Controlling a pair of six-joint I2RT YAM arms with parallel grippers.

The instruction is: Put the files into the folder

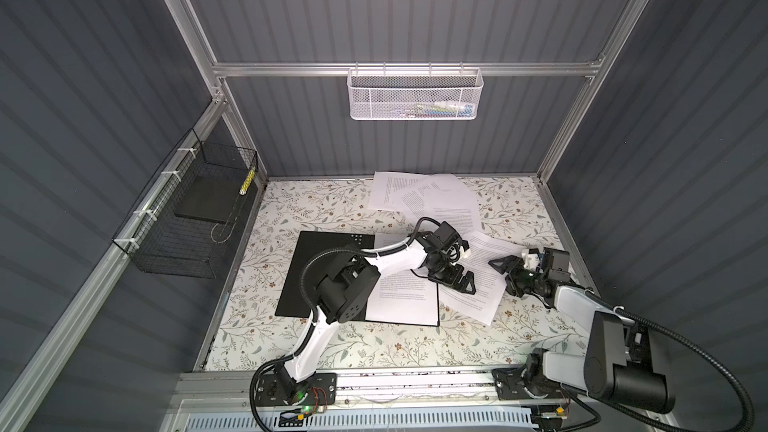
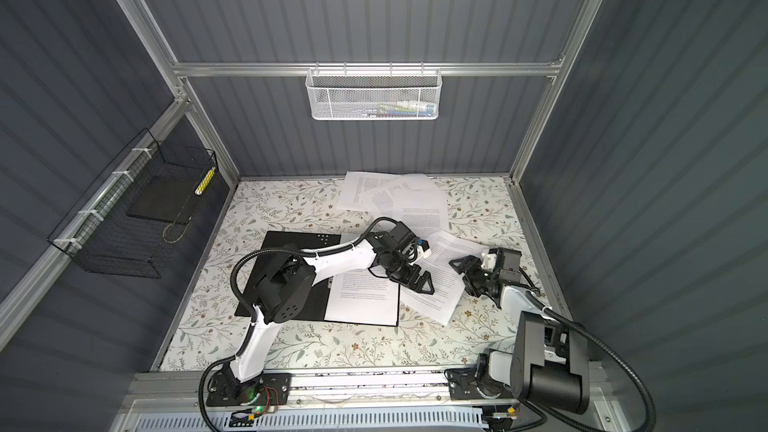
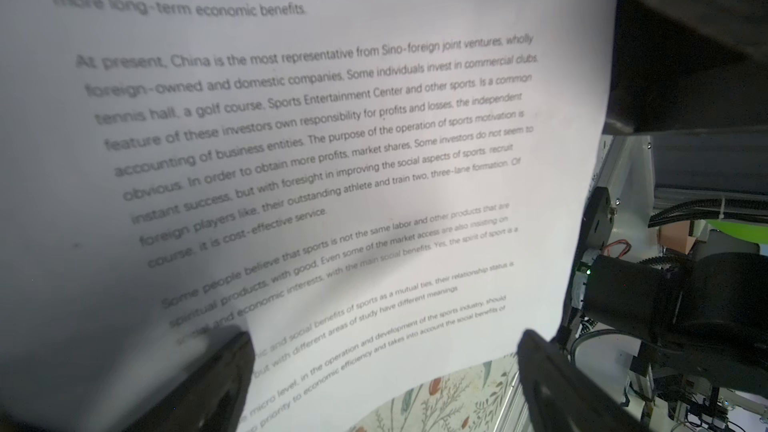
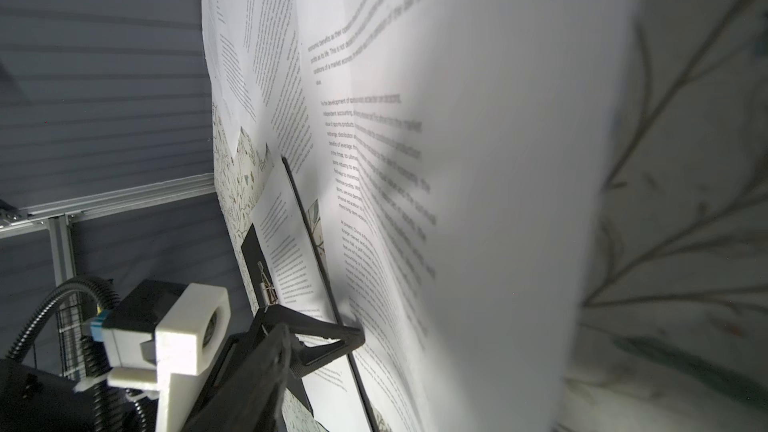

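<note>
Floral table (image 1: 332, 351). Open black folder (image 1: 303, 268) centre-left, with one sheet (image 1: 399, 305) on its right half. Pile of files (image 1: 428, 197) at the back. Loose sheet (image 1: 482, 297) just right of the folder, between both grippers. Left gripper (image 1: 457, 284) jaws spread, over the loose sheet's left part. Right gripper (image 1: 508, 274) at its right edge; it's closing, not pinching yet.
</note>
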